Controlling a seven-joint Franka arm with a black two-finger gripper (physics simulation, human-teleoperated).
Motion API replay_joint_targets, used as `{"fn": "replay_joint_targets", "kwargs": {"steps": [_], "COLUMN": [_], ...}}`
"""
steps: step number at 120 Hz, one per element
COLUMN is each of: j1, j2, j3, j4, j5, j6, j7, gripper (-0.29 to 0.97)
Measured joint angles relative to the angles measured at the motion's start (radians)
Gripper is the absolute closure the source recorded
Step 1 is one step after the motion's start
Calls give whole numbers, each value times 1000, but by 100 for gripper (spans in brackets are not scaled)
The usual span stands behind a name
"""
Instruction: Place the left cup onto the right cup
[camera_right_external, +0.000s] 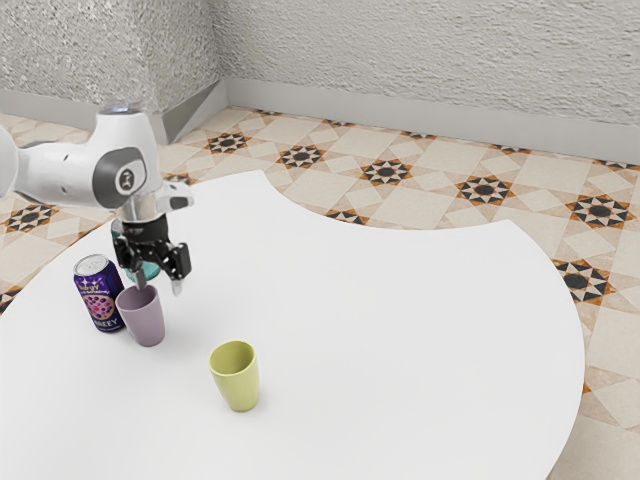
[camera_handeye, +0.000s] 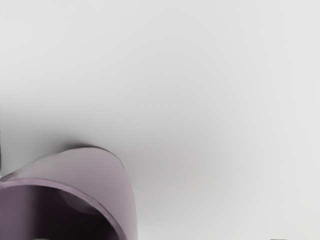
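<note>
Standing upright on the round white table (camera_right_external: 400, 330) are two open containers: a smooth, tapered mauve cup (camera_right_external: 141, 318) toward the exterior view's left, and a yellow-green cup (camera_right_external: 235, 378) of much the same shape, well apart from it toward the exterior view's right and nearer the camera. Both look empty. The wrist view peers into the mauve cup (camera_handeye: 95, 180) and finds only a dark, bare inside. A purple printed drinks can (camera_right_external: 97, 295) stands just beside the mauve cup, on its side away from the yellow-green one, and whether the two touch I cannot tell.

The mauve cup is matte and plain, wider at the rim than at the foot, with a thin lip and no handle.

The arm's black two-finger gripper (camera_right_external: 158, 282) hangs directly above that cup, pointing down, its fingers (camera_right_external: 178, 284) spread apart and pinching nothing. One fingertip hangs over the cup's mouth (right about at rim height), and the other sits outside the wall, on the side toward the yellow-green cup. The cup rests on the table, not lifted.
</note>
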Motion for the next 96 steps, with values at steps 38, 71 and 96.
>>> {"fn": "replay_joint_targets", "kwargs": {"steps": [38,71,96], "j1": [-4,-11,-13], "j2": [36,66,81], "j3": [26,32,33], "j4": [2,9,9], "j5": [-1,-1,-5], "j6": [37,58,67], "j7": [23,38,46], "gripper": [13,14,21]}}
